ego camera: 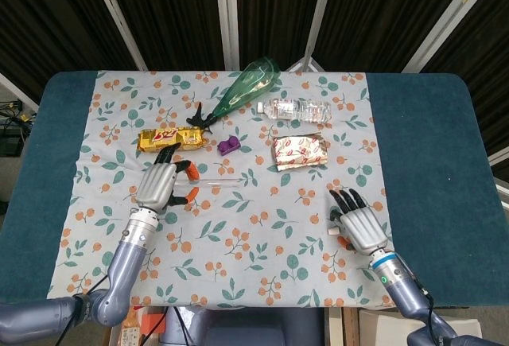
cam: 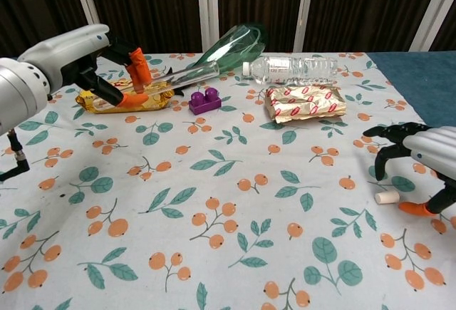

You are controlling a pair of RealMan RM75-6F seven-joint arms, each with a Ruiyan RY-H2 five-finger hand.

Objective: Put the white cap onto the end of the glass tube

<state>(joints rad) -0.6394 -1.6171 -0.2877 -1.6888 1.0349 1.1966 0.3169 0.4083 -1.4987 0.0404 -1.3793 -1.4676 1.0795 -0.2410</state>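
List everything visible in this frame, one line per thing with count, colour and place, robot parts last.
glass tube: 1, clear, held above the cloth at left
white cap: 1, white, on the cloth under the right hand
green bottle: 1, green, lying at the back
water bottle: 1, clear, lying at the back right of the green bottle
snack bar: 1, yellow, back left
purple block: 1, purple, centre back
foil packet: 1, red and white, right of the block
tablecloth: 1, white with orange fruit print, over the blue table
left hand: 1, silver, holds the tube
right hand: 1, silver, fingers spread over the cap
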